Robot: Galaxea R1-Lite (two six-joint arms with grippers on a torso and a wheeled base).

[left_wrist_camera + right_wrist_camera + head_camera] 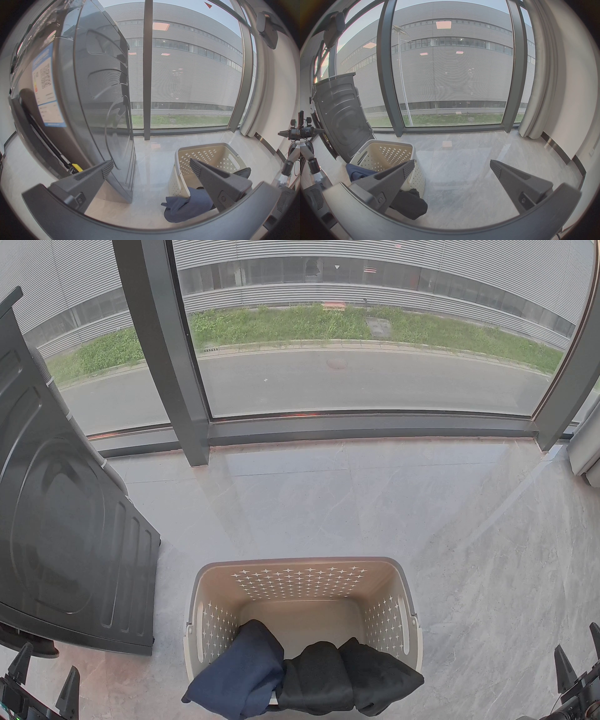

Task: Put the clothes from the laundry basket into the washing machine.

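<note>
three garments in play: a navy one (240, 674) and two black ones (350, 677), all slumped over the near rim of the laundry basket (300, 565), part inside and part hanging outside. the basket sits on the floor (375, 502) straight ahead. the washing machine (69, 540) stands to its left, near but not touching, dark side panel turned this way.

left gripper (150, 162) hangs low beside the machine, jaws spread wide and empty. right gripper (451, 162) sits low on the basket's other side, also spread wide, holding nothing.

by my read this is the opening step, the reach for a first garment. the next move calls for one arm to drop onto a bunched fold at the rim. the navy piece looks handiest for the left, and the pinch must go deep enough to lift the cloth clear.

hard to make out: the drum opening is out of sight, so i can't tell whether the door is open. the garments' lower ends are cut off in the head view. anything beneath them is hidden.
</note>
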